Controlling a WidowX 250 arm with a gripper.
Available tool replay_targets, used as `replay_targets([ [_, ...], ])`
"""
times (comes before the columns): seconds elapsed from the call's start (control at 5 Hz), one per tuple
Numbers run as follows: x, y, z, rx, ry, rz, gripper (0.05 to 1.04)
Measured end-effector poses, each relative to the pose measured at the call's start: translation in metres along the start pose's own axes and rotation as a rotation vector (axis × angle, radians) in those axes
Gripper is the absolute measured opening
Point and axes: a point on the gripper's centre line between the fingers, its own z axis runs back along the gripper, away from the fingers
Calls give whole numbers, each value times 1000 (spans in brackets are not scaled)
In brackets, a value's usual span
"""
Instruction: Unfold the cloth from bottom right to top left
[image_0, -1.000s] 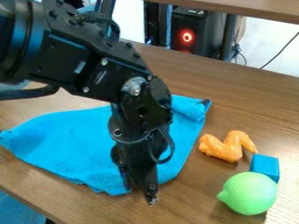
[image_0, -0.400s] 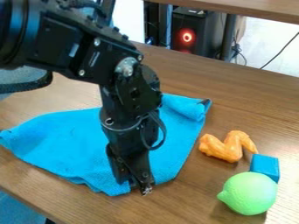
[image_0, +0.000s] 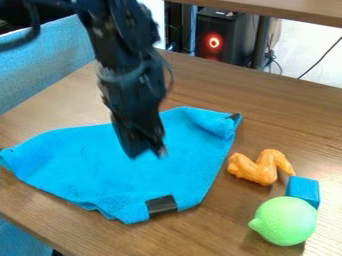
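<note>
The gripper (image_0: 148, 152) hangs over the middle of the blue cloth (image_0: 80, 165), seemingly above it, and is blurred; how its fingers stand cannot be told. The cloth lies on the wooden table with a rolled-over part at its upper right corner. At the cloth's lower edge, near the front, a black patch (image_0: 161, 205) shows. No cloth is seen lifted with the gripper.
Right of the cloth lie an orange chicken wing toy (image_0: 259, 167), a blue block (image_0: 303, 190) and a green lime toy (image_0: 286, 220). The table (image_0: 287, 110) has its front edge at lower left, with a blue chair back (image_0: 47, 60) at upper left.
The gripper first shifted slightly left at the cloth's lower edge, then rose up and away toward the back, uncovering the black patch. The cloth looks unmoved.
</note>
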Motion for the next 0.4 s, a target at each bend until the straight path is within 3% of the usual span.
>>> replay_targets([
  [0.2, 6, 4, 5, -40, 12, -18, 214],
  [0.4, -2, -15, 1, -18, 2, -105, 456],
])
